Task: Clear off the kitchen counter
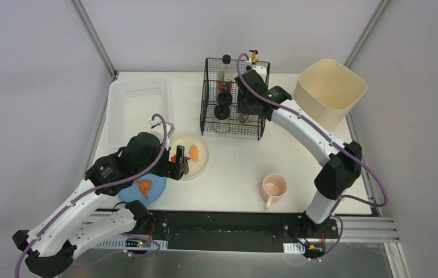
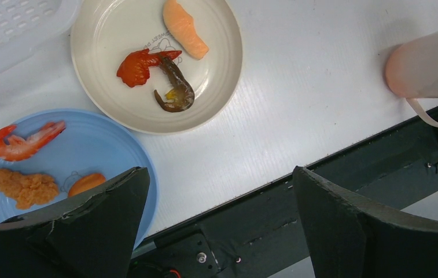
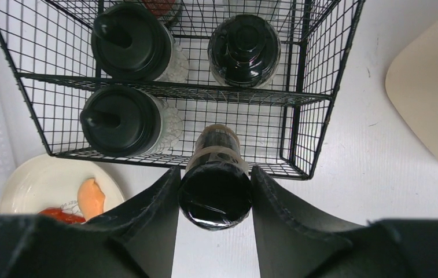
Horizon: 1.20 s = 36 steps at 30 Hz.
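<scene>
Kitchen counter [image 1: 234, 168] lies under both arms; right gripper [image 3: 215, 180] clamps a black-capped bottle [image 3: 216, 205] (jaws snug either side) at the wire basket [image 3: 315, 104], left gripper [image 2: 219, 185] gapes wide near the blue plate [image 2: 98, 145].

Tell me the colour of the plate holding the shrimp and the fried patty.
The plate is light blue, and the left wrist view shows it best.

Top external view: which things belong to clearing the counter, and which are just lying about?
Job: white kitchen counter; cream round plate; blue round plate; pink handled mug; black-capped bottle in right hand; black wire basket.
Lying about: translucent white plastic tray; beige plastic bin, both untouched.
</scene>
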{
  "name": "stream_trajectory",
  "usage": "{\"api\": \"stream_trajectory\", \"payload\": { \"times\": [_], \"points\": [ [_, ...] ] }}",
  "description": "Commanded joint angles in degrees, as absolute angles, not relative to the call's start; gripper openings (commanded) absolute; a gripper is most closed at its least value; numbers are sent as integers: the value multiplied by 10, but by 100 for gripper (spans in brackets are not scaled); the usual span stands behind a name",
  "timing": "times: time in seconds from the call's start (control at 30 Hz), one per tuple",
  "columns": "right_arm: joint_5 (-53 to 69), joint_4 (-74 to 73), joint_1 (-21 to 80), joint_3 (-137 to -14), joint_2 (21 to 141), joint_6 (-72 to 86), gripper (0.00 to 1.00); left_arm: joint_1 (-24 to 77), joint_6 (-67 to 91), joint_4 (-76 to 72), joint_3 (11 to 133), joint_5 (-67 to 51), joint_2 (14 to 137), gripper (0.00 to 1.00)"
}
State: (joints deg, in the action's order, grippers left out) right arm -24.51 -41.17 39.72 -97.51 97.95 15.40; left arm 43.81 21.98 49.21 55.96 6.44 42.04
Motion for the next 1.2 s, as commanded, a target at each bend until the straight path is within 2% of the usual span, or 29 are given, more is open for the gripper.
{"api": "stream_trajectory", "payload": {
  "times": [0.0, 0.57, 0.9, 1.03, 1.17],
  "points": [
    [-232, -379, 386, -1004, 996, 149, 29, 438, 225, 492, 561, 58, 424, 100],
    [-207, -350, 361, -976, 1065, 171, 27, 438, 222, 492, 560, 62, 428, 100],
    [-183, -394, 356, -1013, 1111, 171, 31, 438, 221, 492, 558, 62, 424, 100],
    [-177, -408, 355, -1026, 1127, 173, 37, 438, 220, 493, 559, 62, 423, 99],
    [-178, -419, 354, -1038, 1134, 174, 56, 438, 220, 493, 559, 60, 421, 100]
  ]
}}
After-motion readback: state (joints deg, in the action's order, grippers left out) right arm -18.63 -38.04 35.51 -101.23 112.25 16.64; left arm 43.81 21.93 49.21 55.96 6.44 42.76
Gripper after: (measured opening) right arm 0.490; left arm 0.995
